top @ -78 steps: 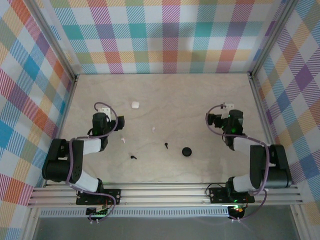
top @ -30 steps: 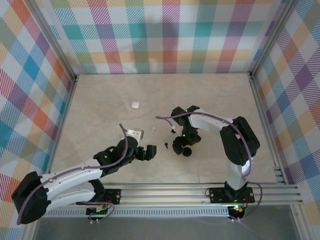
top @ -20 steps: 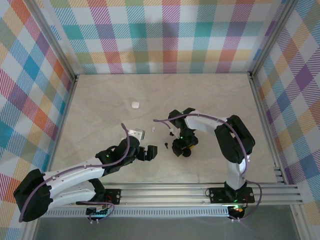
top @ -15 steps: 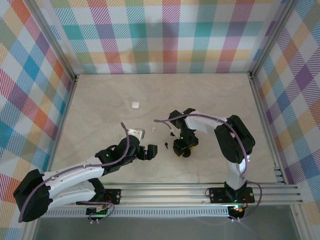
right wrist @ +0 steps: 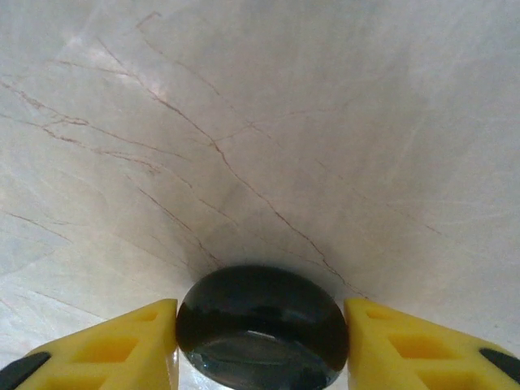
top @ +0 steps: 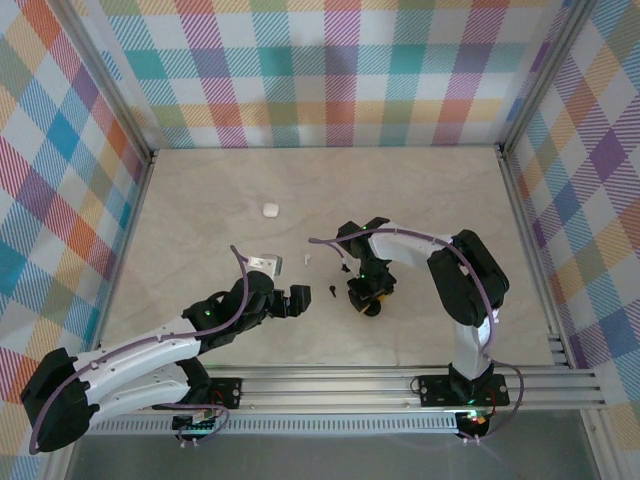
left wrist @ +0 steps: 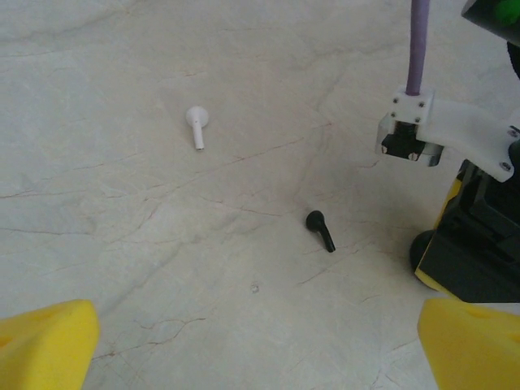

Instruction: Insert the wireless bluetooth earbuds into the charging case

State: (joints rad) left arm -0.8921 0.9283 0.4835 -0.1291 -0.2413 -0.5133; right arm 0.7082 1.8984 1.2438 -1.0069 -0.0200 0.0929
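Pads of right claw pressed against both flanks of round black charging case, clamped on it, case lying flat on pale veined table. From above, wrist turned straight down at mid-table, forearm reaching left from a raised elbow on the right side, upper link climbing from base at near right edge. Just left of that claw, black earbud loose on the table, head and stem plain in left wrist view. A little farther off and to the left, white earbud, also loose, well apart from black charging case. Left claw spread wide, yellow fingertips at the two near corners of its own view, bare table between them. Held short of black earbud on its near-left side, not touching it. Left arm stretched low and long: upper link running from near base out to an elbow by near left corner, forearm slanting right and away toward centre, purple cable looped above the wrist. White charging case alone toward far left, well apart from both claws. Both visible earbuds outside the cases.
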